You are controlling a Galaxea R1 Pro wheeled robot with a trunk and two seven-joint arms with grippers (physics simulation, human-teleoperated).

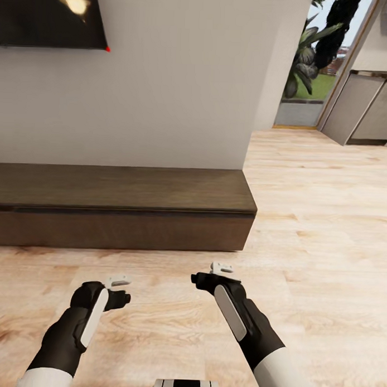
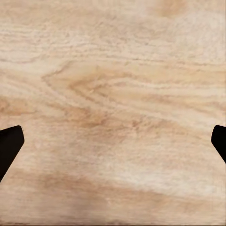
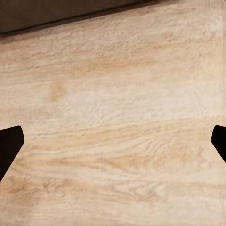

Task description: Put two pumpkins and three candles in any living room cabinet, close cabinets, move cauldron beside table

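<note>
Two empty end effectors are what you have in front of you, and none of the items to be stowed is near them. The left end effector (image 1: 123, 291) hangs low over the wood floor (image 1: 326, 220); in its wrist view the dark fingertips (image 2: 9, 143) sit at the far edges with bare planks between, so its jaws are spread wide. The right end effector (image 1: 213, 275) is in the same state, spread with nothing between its fingertips (image 3: 9, 143), and its wrist view catches the dark foot of the cabinet (image 3: 47, 12) at the far edge.

The cabinet (image 1: 120, 205) lies just beyond your arms, along the far wall under a dark screen (image 1: 52, 15), its front flush and closed, its top bare. You seem to be between steps, either arriving at it or about to go fetch something. If you mean to load it, the next move calls for a grip on a handle-less front.

Both forearms reach forward and down, wrists slightly bent, held apart on either side of centre.
</note>
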